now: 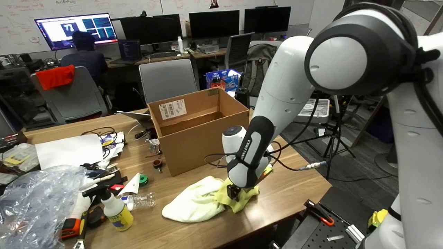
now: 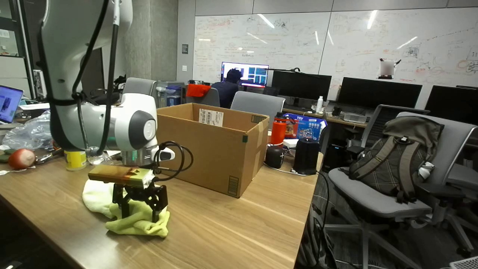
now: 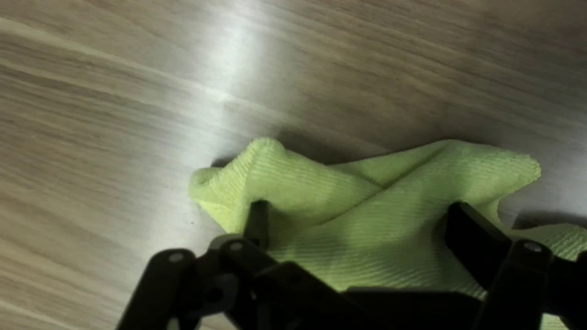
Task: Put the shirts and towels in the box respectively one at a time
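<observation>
A yellow-green ribbed towel (image 1: 245, 201) lies crumpled on the table; it also shows in an exterior view (image 2: 143, 226) and in the wrist view (image 3: 367, 183). A pale yellow cloth (image 1: 193, 204) lies against it, and shows partly behind my gripper in an exterior view (image 2: 96, 196). My gripper (image 2: 140, 216) points down over the yellow-green towel. In the wrist view its fingers (image 3: 359, 208) are wide apart, with their tips at the towel's surface and towel between them. The open cardboard box (image 1: 204, 145) stands behind the cloths in both exterior views (image 2: 209, 157). Its floor is mostly hidden.
A spray bottle (image 1: 117, 212), a clear plastic bottle (image 1: 142, 201), tools and plastic wrap (image 1: 41, 204) lie on the table (image 1: 166, 237). A black speaker (image 2: 307, 157) and a red bottle (image 2: 278, 130) stand beside the box. Cables hang at my wrist.
</observation>
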`<action>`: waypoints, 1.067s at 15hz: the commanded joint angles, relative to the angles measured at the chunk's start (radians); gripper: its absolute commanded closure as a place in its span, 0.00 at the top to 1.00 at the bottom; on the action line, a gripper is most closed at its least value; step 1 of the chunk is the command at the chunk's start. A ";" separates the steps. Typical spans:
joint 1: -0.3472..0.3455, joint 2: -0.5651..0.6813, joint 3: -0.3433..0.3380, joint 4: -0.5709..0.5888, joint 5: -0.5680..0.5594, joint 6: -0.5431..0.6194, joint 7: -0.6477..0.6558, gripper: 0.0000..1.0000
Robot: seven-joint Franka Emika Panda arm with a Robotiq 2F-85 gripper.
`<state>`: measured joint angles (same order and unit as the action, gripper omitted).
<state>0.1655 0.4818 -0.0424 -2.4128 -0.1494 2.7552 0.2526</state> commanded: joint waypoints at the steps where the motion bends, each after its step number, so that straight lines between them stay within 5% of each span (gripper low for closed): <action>1: 0.006 0.012 -0.018 0.014 0.003 0.014 -0.017 0.75; 2: 0.004 0.011 -0.019 0.012 0.004 0.015 -0.018 0.74; 11: 0.054 -0.038 -0.094 -0.001 -0.034 -0.004 0.046 0.05; 16: 0.180 -0.145 -0.237 -0.005 -0.194 -0.043 0.204 0.02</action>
<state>0.2607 0.4289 -0.1935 -2.4043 -0.2423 2.7524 0.3513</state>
